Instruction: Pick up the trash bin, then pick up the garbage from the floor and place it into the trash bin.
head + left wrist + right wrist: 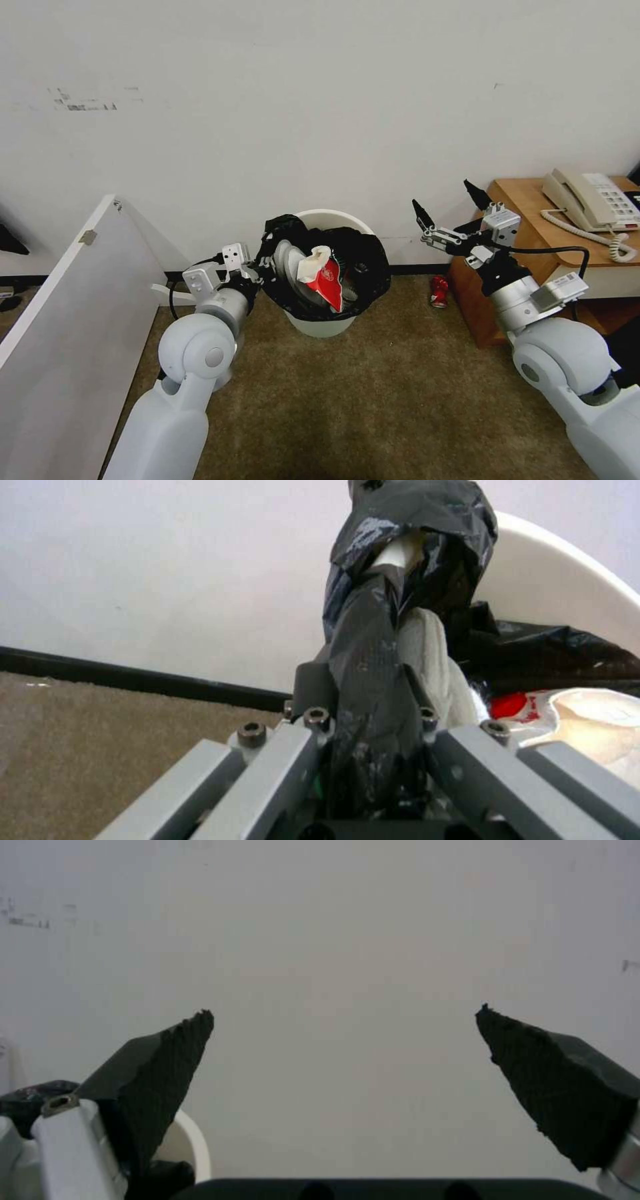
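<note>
Nearest, the left gripper [373, 730] pinches the trash bin [325, 325] by its bagged nine-o'clock rim, freeing the empty, wide-open right gripper [448, 203] for the red can [439, 291] at four o'clock.

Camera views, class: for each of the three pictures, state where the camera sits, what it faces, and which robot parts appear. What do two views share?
Head view: on the head, looking forward and down at carpet and wall; both arms show, the left gripper on the trash bin, the right gripper raised, open.
Left wrist view: faces the black bag clamped between its fingers.
Right wrist view: faces the wall; both fingertips spread.
Shared: all views show the bin's white rim.
</note>
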Controlling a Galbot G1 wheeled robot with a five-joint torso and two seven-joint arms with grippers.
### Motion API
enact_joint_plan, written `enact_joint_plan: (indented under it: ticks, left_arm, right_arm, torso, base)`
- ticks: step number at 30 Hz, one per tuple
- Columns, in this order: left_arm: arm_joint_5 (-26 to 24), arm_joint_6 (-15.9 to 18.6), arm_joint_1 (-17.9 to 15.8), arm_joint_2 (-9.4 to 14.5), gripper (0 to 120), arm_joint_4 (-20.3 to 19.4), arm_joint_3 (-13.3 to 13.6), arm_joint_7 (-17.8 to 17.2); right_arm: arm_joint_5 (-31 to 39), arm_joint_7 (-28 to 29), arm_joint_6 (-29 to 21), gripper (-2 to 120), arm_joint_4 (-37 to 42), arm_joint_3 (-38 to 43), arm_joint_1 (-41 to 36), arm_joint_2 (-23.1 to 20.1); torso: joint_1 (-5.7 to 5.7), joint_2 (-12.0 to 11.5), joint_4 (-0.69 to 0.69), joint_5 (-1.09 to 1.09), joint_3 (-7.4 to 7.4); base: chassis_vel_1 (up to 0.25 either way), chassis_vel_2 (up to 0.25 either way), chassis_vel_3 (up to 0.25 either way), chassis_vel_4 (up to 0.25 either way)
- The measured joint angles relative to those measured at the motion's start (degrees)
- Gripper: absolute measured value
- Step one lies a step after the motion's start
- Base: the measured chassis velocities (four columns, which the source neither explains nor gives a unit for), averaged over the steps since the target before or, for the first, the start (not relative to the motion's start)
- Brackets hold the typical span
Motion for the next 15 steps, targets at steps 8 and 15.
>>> enact_joint_plan:
  ticks: [8, 15]
  left_arm:
    - [-0.2, 0.02, -0.16, 0.04, 4, 0.12, 0.04, -0.1]
    - [-0.29, 0.03, -0.02, 0.21, 4, 0.12, -0.01, -0.16]
  right_arm:
    - [0.26, 0.0, -0.02, 100, 0.08, -0.08, 0.08, 0.06]
    - [0.38, 1.44, -1.19, 100, 0.39, -0.3, 0.43, 0.28]
  torso:
    - [0.0, -0.01, 0.0, 0.0, 0.0]
    - [0.0, 0.0, 0.0, 0.0, 0.0]
  base:
    - [0.013, 0.005, -0.003, -0.008]
    - [0.0, 0.0, 0.0, 0.0]
